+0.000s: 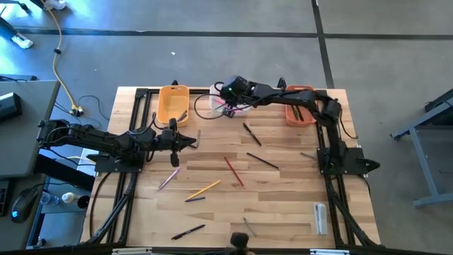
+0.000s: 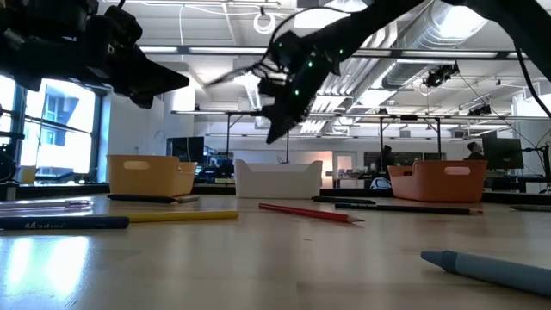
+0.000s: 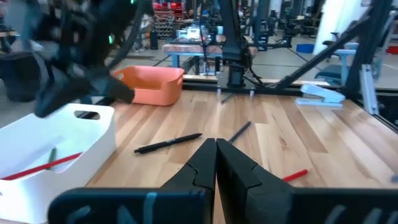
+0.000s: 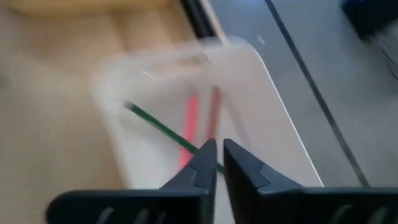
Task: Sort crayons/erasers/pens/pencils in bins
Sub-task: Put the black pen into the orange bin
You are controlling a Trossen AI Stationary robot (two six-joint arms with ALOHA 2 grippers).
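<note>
My right gripper (image 1: 228, 105) hangs over the white bin (image 1: 209, 106), well above its rim in the low view (image 2: 274, 133). Its fingers stand a narrow slit apart (image 4: 219, 155) with nothing between them. A green pencil (image 4: 158, 127) and two red-pink pencils (image 4: 190, 121) lie inside the bin below it. My left gripper (image 1: 191, 142) is shut and empty (image 3: 216, 155), above the table near the yellow-orange bin (image 1: 173, 103). Black pens (image 1: 252, 134) (image 1: 262, 161) (image 1: 188, 231) and red (image 1: 233, 171), pink (image 1: 168, 178) and yellow (image 1: 204, 189) pencils lie flat on the table.
The red-orange bin (image 1: 301, 113) stands at the far right with dark sticks in it. A whitish oblong item (image 1: 320, 217) lies near the front right. A blue-grey crayon (image 2: 491, 267) lies close to the low camera. Black frame rails run along the table's sides.
</note>
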